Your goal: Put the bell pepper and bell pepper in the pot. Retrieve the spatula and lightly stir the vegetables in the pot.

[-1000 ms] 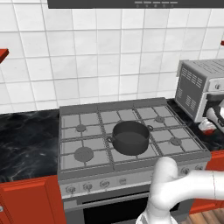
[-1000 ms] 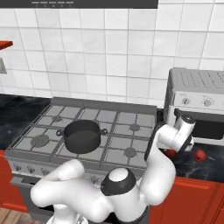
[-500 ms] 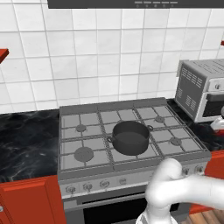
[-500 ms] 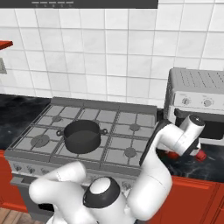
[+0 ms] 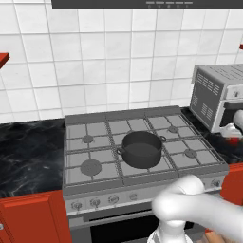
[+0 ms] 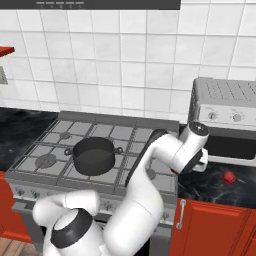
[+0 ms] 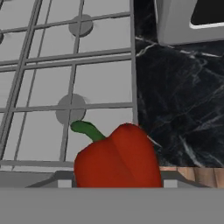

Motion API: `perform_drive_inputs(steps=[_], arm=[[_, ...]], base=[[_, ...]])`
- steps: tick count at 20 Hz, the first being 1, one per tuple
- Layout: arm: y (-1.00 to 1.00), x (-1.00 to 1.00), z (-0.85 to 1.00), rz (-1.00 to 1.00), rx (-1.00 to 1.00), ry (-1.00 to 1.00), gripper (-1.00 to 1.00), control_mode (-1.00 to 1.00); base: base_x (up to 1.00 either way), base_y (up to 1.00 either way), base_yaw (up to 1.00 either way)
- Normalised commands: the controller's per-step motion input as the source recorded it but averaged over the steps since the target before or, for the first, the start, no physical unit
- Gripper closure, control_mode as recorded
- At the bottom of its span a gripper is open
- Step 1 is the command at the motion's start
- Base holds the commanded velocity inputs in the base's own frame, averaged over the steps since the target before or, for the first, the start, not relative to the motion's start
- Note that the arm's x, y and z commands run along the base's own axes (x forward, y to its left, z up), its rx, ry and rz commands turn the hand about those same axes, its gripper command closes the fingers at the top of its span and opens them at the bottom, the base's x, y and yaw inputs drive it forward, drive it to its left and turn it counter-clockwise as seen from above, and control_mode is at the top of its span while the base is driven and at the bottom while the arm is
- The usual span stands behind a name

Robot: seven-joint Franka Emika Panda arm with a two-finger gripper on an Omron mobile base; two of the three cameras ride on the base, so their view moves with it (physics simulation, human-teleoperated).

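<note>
Now a bell pepper (image 7: 117,157) pinched in the tool (image 7: 114,183), green stem toward the stove (image 7: 65,65).

The pot (image 5: 141,149) was set on the stove (image 5: 90,142), left of the toaster oven (image 6: 227,117); 1 bell pepper (image 6: 229,177) lay on the counter (image 6: 215,187) before that oven

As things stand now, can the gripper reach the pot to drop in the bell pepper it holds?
Probably yes. The gripper, holding a bell pepper, hangs over the stove's right edge. The pot sits uncovered on the stove to its left, and nothing stands on the grates between them.
</note>
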Motion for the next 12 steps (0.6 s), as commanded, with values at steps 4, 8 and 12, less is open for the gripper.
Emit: perform_drive_inputs(steps=[4,8,12], arm=[[1.0,-0.12,0.47,0.0,-0.1,0.0,1.0,-1.0],[0.96,-0.13,0.54,0.0,-0.03,0.03,1.0,-1.0],[0.95,-0.12,0.47,0.0,-0.01,0.07,1.0,-1.0]], base=[[0.0,0.0,0.0],[0.0,0.0,0.0],[0.0,0.0,0.0]])
